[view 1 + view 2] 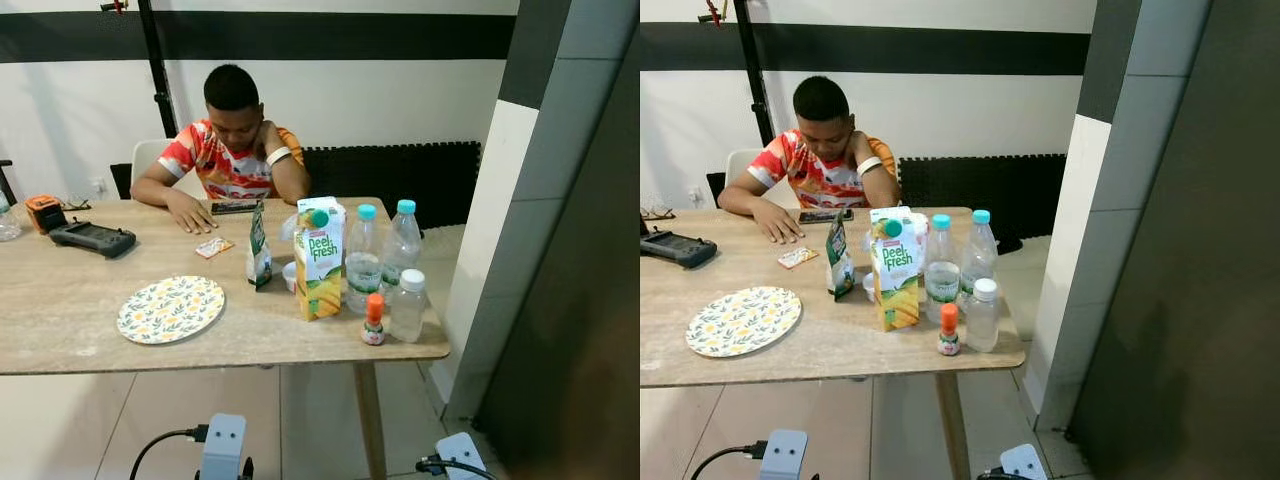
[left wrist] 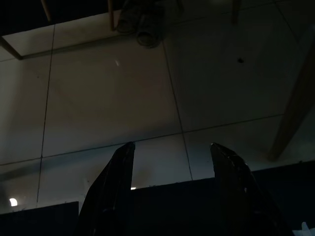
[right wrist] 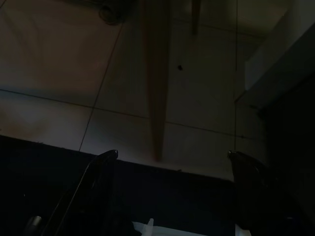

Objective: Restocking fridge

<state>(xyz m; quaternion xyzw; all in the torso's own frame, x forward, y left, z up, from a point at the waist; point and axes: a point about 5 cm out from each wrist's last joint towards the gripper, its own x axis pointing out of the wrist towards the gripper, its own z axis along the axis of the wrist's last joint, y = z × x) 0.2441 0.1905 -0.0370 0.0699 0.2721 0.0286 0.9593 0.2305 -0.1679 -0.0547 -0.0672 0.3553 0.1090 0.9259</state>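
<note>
A wooden table [image 1: 60, 320] stands before the robot, and the drinks are grouped near the table's right front corner. The juice carton [image 1: 318, 262] stands upright there, with a green cap on top. Just beside the carton, toward the table's right edge, stand two clear bottles with teal caps [image 1: 364, 258] [image 1: 403, 245], and in front of them a smaller bottle with a white cap [image 1: 409, 306]. A little bottle with an orange cap [image 1: 374, 320] stands at the table's front edge, just beside the white-capped one. On the other side of the carton a dark green pouch [image 1: 258, 247] stands upright, and a flowered plate [image 1: 171, 309] lies on the table well apart from the drinks. At the table's far side a person [image 1: 232, 150] sits with one hand flat on the top near a phone [image 1: 234, 207]. A black controller [image 1: 93, 238] lies near the table's left end. Both arms hang low in front of the table over the tiled floor [image 2: 108, 93]. The left gripper [image 2: 172, 157] has its fingers spread wide and holds nothing. The right gripper [image 3: 172, 162] is also wide apart and holds nothing, near a table leg [image 3: 156, 73].
</note>
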